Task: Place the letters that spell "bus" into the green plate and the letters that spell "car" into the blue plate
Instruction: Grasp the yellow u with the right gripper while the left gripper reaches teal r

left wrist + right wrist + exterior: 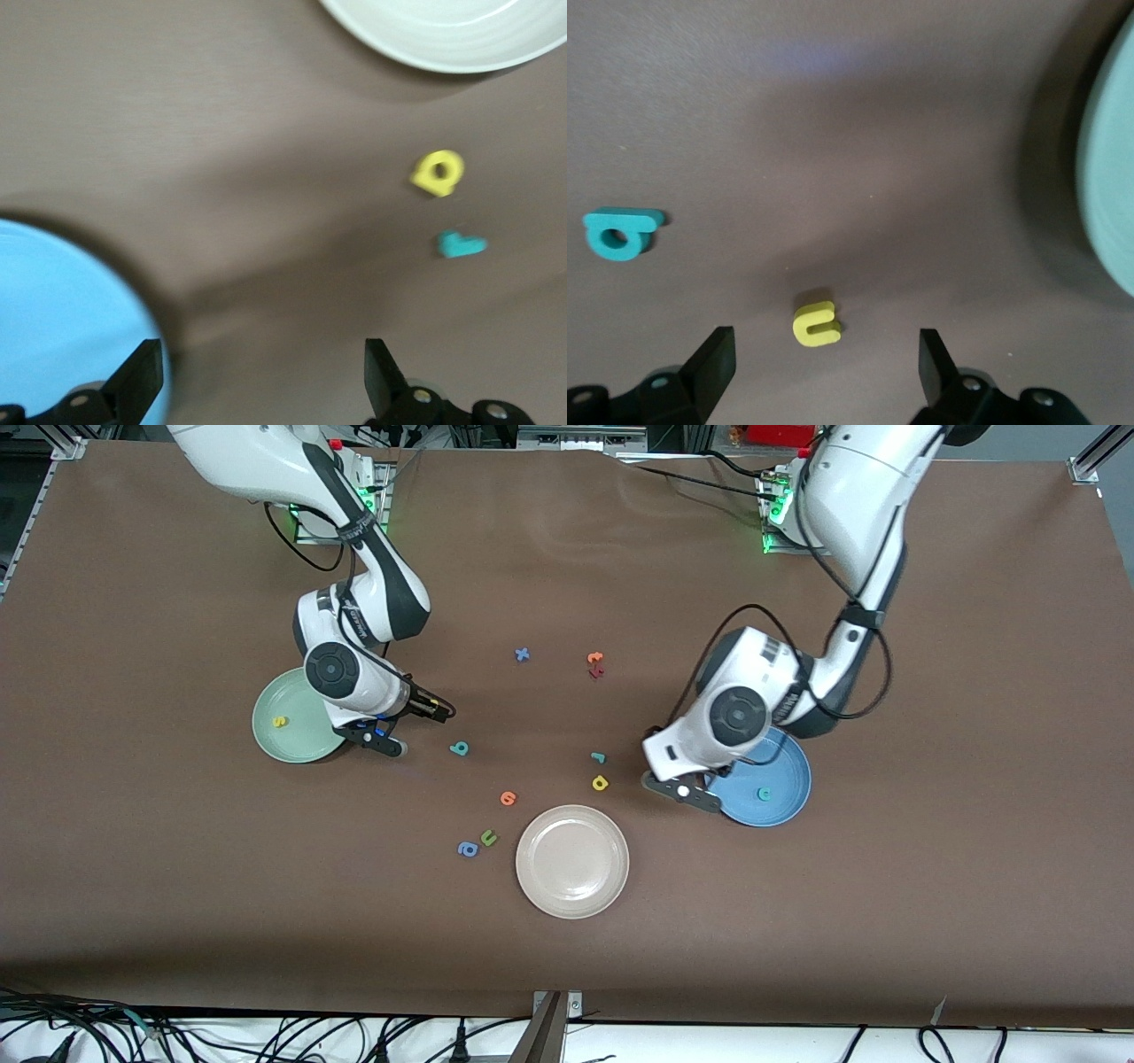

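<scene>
The green plate (297, 737) holds the yellow "s" (279, 722). Beside it, my right gripper (376, 741) (824, 363) hangs open low over the table. The yellow "u" (815, 323) lies on the table just ahead of the gap between its fingers, untouched; the front view hides it under the hand. The teal "b" (459, 748) (620, 235) lies a little toward the left arm's end. The blue plate (780, 779) (62, 310) holds the teal "c" (764, 794). My left gripper (684, 793) (263, 372) is open and empty over that plate's rim. The yellow "a" (601, 783) (438, 173) and teal "r" (599, 757) (461, 244) lie beside it.
A beige plate (572, 861) (443, 35) sits nearer the front camera, mid-table. An orange letter (508, 798), a green "u" (488, 837) and a blue "a" (468, 849) lie next to it. A blue "x" (523, 654) and two reddish letters (595, 664) lie toward the arms' bases.
</scene>
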You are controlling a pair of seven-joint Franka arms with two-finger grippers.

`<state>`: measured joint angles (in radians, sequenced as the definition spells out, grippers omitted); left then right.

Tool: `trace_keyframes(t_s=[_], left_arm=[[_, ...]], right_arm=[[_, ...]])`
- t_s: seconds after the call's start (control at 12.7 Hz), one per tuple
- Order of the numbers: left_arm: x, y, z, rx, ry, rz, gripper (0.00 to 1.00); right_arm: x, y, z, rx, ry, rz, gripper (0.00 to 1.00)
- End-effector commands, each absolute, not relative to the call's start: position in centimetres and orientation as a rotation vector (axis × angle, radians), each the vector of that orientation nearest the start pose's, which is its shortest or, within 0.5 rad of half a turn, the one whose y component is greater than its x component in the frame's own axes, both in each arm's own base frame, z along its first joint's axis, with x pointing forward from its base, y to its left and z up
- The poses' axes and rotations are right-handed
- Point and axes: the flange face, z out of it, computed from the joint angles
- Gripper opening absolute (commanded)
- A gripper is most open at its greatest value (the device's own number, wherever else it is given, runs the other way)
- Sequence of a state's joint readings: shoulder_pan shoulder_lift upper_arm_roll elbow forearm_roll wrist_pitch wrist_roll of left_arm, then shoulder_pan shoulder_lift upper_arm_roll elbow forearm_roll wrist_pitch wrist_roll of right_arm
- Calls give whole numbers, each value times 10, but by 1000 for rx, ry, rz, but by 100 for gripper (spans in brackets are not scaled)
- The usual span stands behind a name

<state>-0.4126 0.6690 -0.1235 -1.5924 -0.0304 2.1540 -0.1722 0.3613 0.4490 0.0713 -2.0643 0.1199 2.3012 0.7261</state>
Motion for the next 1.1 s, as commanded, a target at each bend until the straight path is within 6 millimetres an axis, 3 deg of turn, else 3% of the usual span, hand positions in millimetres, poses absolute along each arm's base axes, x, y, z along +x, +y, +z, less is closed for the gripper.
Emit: trace_keyframes(t_s=[0.0,0.24,0.63,0.71,1.02], left_arm=[[588,-392,232,-3197,387,157,100],[584,-436,234,-3227,263,113,100],[578,-463,196,-3255,311,13,100],[578,-464,193,-3254,317,9,100],[570,-464,181,-3159,431,-26,90]], right_arm=[[500,253,193,-3065,625,385,88],[493,251,183,-3062,627,361,83],[489,249,176,-3061,611,327,71],[491,250,176,-3057,612,312,66],[490,250,175,-3059,604,312,31]])
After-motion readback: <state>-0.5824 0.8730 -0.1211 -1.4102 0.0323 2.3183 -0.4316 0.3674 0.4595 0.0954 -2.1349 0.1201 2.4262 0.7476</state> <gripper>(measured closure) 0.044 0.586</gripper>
